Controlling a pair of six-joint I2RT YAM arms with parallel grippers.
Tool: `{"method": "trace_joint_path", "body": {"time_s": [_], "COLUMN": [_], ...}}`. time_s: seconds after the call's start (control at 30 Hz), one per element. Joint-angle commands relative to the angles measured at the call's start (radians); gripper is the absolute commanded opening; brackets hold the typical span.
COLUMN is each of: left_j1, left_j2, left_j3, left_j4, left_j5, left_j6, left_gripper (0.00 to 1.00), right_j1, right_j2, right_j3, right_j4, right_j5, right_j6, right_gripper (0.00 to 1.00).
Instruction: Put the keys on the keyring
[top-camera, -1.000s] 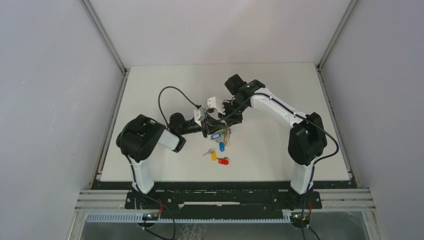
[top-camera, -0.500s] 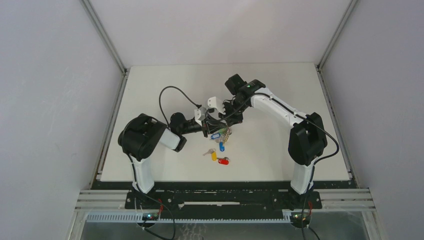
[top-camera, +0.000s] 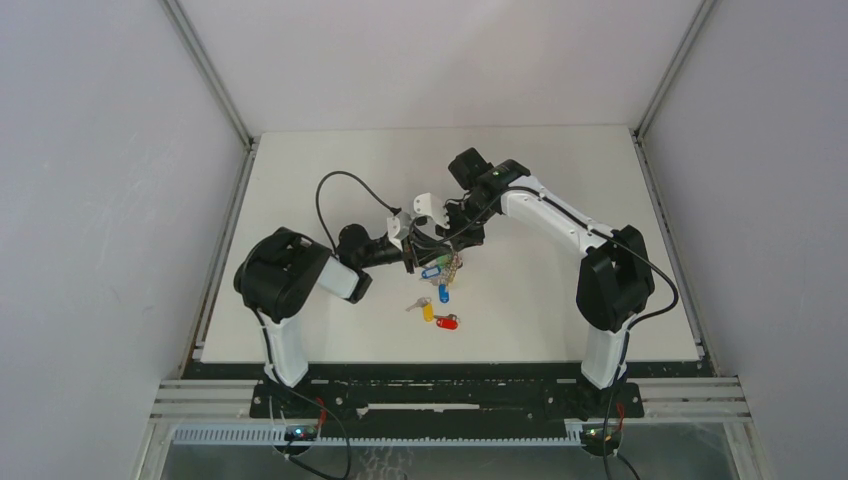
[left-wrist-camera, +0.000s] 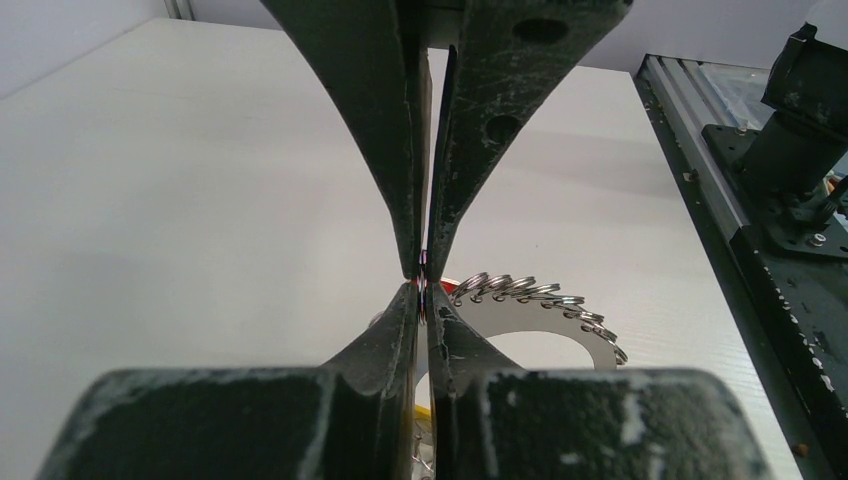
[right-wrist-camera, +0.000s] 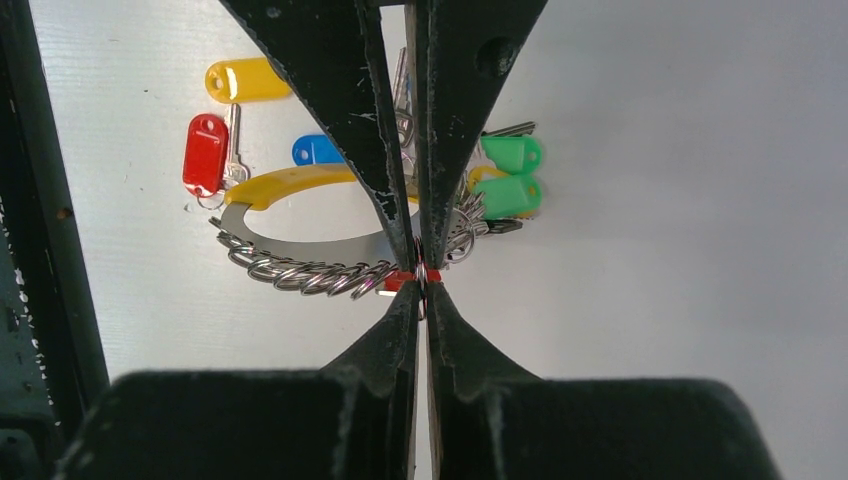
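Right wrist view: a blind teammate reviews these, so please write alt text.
The right tool is pinched shut on the keyring at its ring-lined edge, green tags beside it. A red-tagged key and a yellow-tagged key lie loose on the white table.

No legible txt, nos. or logos in any view. The keys (right-wrist-camera: 205, 152) and keyring (right-wrist-camera: 300, 248) carry no readable print (tag label windows too small/blurred to tell what, if anything, is written).
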Motion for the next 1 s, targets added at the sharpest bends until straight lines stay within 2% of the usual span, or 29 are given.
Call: {"method": "trace_joint_path", "body": {"time_s": [0.0, 0.77, 0.97], "left_j1": [0.002, -0.02, -0.022], "left_j2": [-0.047, 0.047, 0.038], "left_j3": [-0.003, 0.053, 0.058], "left_j4": [0.026, 0.026, 0.026], "left_j5": [-0.008, 0.028, 0.034], "left_j6": [-0.014, -0.033, -0.036], "left_gripper": [0.11, 0.08, 0.0], "right_j1": [0.018, 0.033, 0.036], "right_j2": [-0.059, -0.074, -0.073], "right_j3": [0.004, 0.014, 0.013], "right_j4": [0.028, 0.043, 0.044], "right_j5": [-0.022, -0.053, -0.064], "right_j6": [-0.005, -0.025, -0.029], "right_gripper": [0.0, 0.0, 0.0]}}
